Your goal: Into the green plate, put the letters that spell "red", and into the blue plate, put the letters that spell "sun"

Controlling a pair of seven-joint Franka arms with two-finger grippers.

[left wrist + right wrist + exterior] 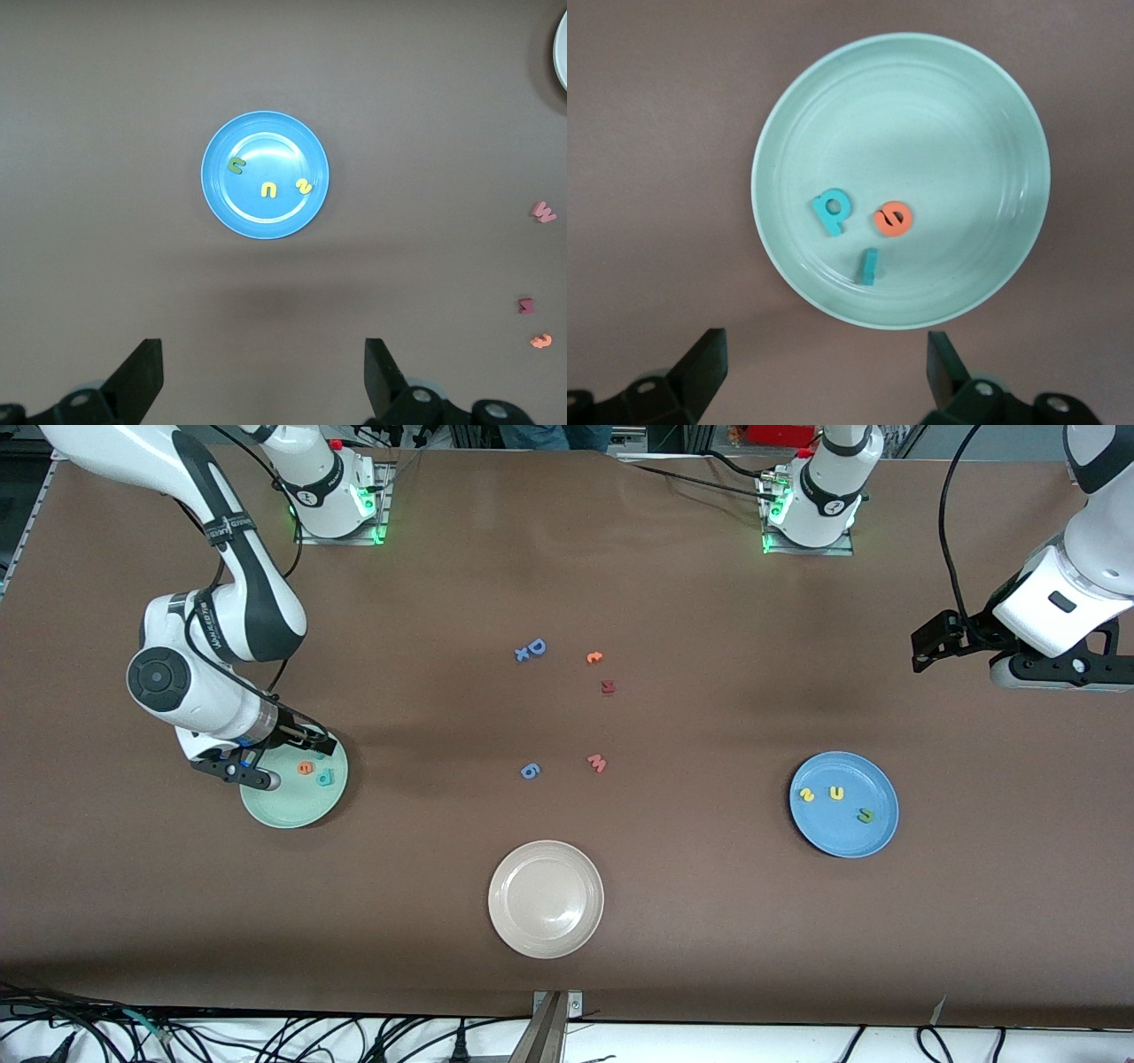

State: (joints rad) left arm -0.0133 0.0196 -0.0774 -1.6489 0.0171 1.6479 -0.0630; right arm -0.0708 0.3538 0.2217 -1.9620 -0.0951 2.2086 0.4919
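Note:
The green plate [292, 808] [948, 133] lies toward the right arm's end of the table. In it are the teal "d" [832, 211] [325, 778], the orange "e" [893, 219] [305, 768] and the thin teal "r" [869, 266]. My right gripper [826, 354] [285, 758] hangs open and empty by the plate's rim. The blue plate [873, 834] [230, 208] holds the yellow "s" [806, 794] [304, 187], yellow "u" [835, 793] [267, 189] and green "n" [865, 814] [236, 166]. High over the table at the left arm's end, my left gripper [262, 372] is open and empty.
A beige-white plate [546, 934] lies nearest the front camera. Loose letters sit mid-table: a blue "D" [537, 646], an orange letter [594, 657], a dark red one [608, 686], a pink "w" [597, 763] and a blue figure [530, 771].

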